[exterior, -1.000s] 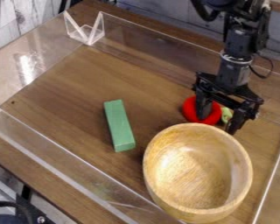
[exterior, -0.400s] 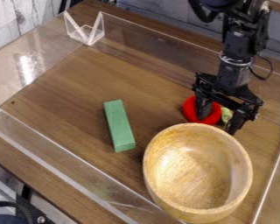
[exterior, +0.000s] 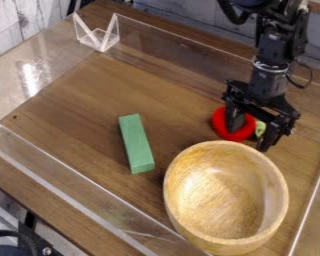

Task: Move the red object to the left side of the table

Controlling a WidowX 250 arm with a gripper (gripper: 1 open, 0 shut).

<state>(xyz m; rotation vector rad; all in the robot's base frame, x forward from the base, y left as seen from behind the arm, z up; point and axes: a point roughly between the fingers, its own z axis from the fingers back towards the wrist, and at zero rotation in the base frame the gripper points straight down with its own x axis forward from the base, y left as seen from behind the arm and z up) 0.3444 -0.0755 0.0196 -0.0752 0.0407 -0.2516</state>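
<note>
Looking down from the single camera, I see my gripper (exterior: 258, 116) hanging straight down at the right side of the table (exterior: 69, 110), its black fingers (exterior: 235, 103) spread wide, the left one over the middle of the red object (exterior: 228, 123) and the right one to its right. That small red piece sits on the wood directly beneath my fingers, partly hidden by them, so I cannot tell whether any finger touches it; nothing is pinched. A bit of green shows at its right edge, under my right-hand finger. Just in front of it, nearer the camera, lies the wooden bowl (exterior: 227, 195), upright, its rim near the red object but apart from it. Further left, about mid-table, the green block (exterior: 136, 143) lies flat with its long side running toward the camera. At the far left corner a small clear stand (exterior: 96, 33) rests by the low acrylic wall (exterior: 43, 160) that borders the tabletop.
</note>
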